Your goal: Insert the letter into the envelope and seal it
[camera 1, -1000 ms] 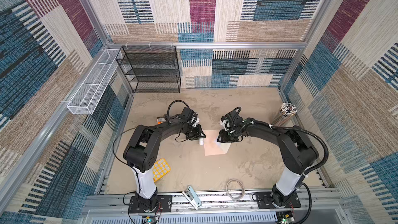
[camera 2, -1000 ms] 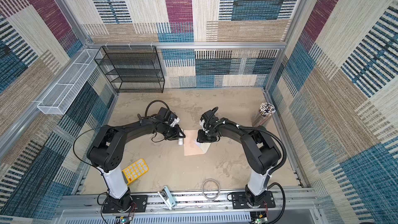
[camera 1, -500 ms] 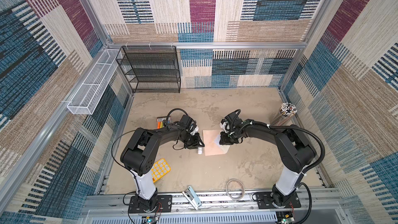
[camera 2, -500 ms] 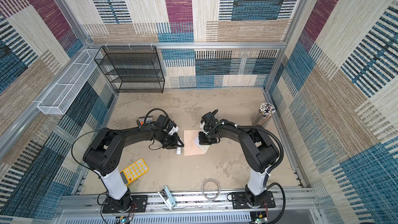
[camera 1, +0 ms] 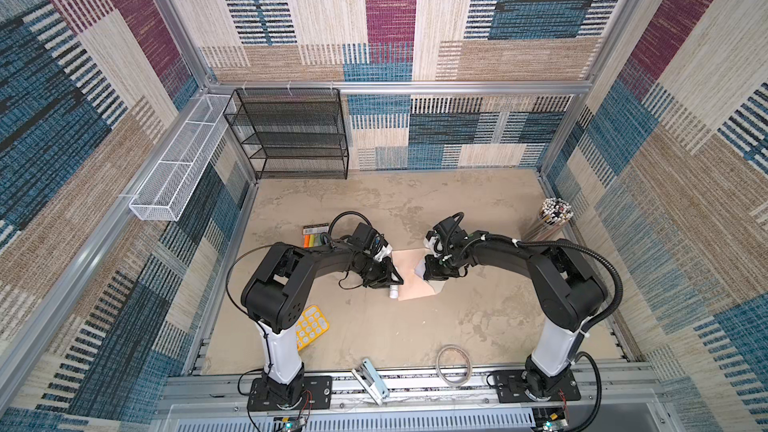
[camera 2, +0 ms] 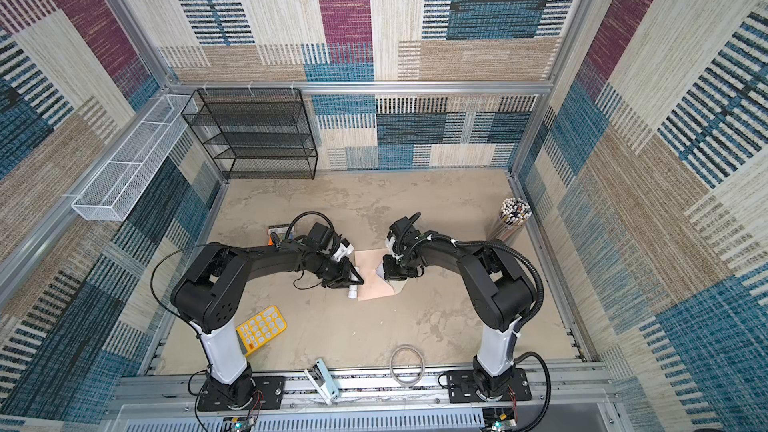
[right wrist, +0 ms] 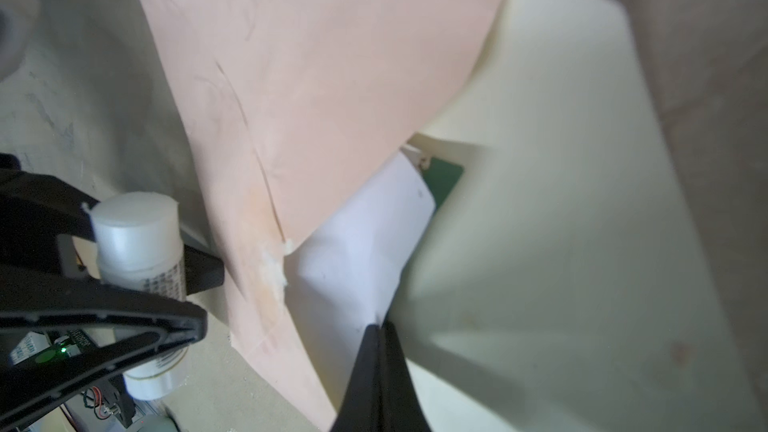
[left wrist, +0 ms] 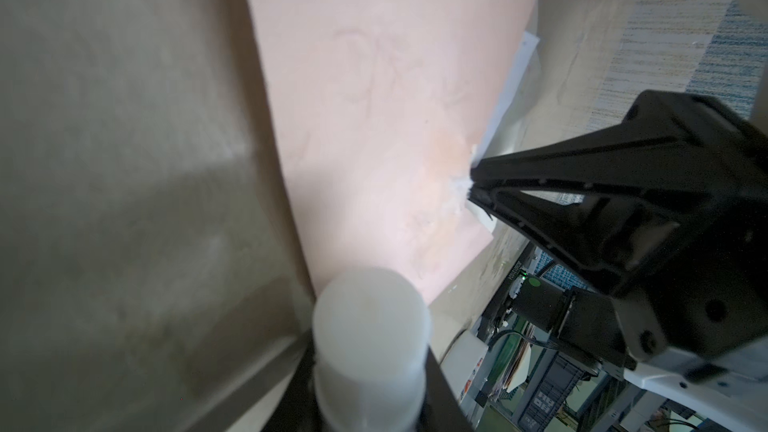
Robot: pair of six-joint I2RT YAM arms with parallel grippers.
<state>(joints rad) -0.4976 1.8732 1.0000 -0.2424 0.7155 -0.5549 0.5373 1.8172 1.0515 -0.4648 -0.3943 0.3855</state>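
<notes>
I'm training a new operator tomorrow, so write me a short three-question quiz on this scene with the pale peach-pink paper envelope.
1. True or false: the white paper letter with a dark green corner lies apart from the pale peach-pink paper envelope, not touching it.
2. What does the left gripper grip? A) nothing B) a white cylindrical tube C) the letter
3. Fill in: the right gripper is shut on the tip of the envelope's cream-coloured ____.
Key: 1 false, it is tucked into the envelope; 2 B; 3 flap.
</notes>
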